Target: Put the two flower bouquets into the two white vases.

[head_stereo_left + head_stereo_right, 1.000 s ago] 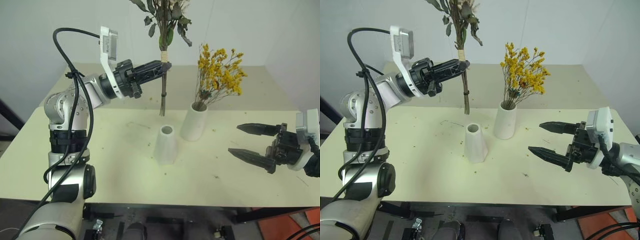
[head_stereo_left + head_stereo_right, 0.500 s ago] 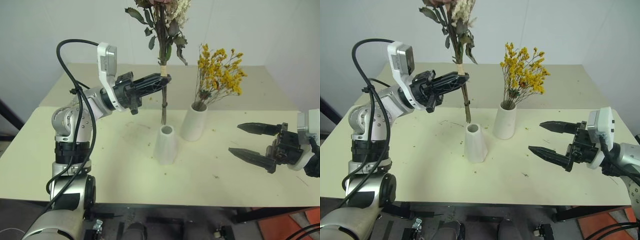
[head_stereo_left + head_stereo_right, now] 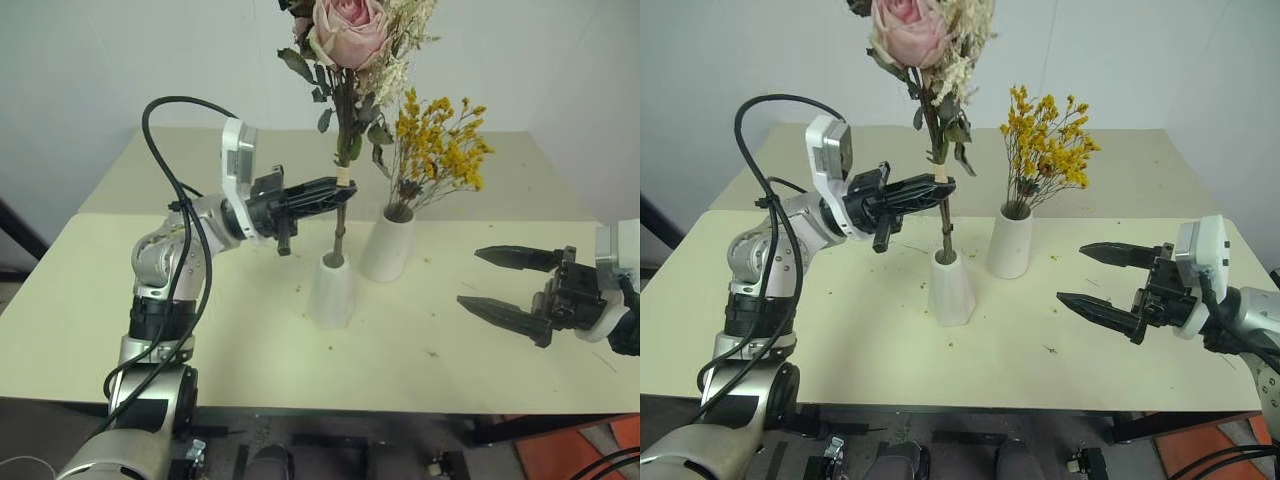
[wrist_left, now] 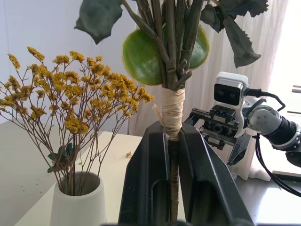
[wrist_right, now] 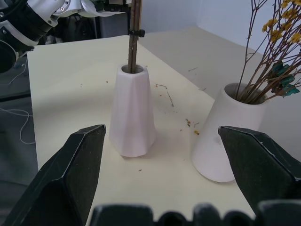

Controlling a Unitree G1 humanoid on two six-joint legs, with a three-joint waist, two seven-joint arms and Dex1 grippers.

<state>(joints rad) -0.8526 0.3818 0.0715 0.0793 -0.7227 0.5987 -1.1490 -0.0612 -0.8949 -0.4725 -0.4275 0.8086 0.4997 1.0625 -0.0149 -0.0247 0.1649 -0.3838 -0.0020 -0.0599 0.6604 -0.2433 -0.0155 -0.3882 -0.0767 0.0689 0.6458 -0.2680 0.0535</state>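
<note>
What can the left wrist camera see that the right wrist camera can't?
Left wrist view: the left gripper shut on the raffia-wrapped stems of the pink rose bouquet, green leaves above, and the right gripper facing it.

Right wrist view: the slim cone-shaped white vase with the stem ends in its mouth.

Both: the wider white vase holding the yellow dried flowers.

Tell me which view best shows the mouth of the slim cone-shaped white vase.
The right wrist view: the slim cone-shaped white vase sits close, its small mouth visible with brown stems entering it. Both eye views show the whole vase from farther off, the mouth small. The left wrist view shows the stems clamped in the left gripper.
</note>
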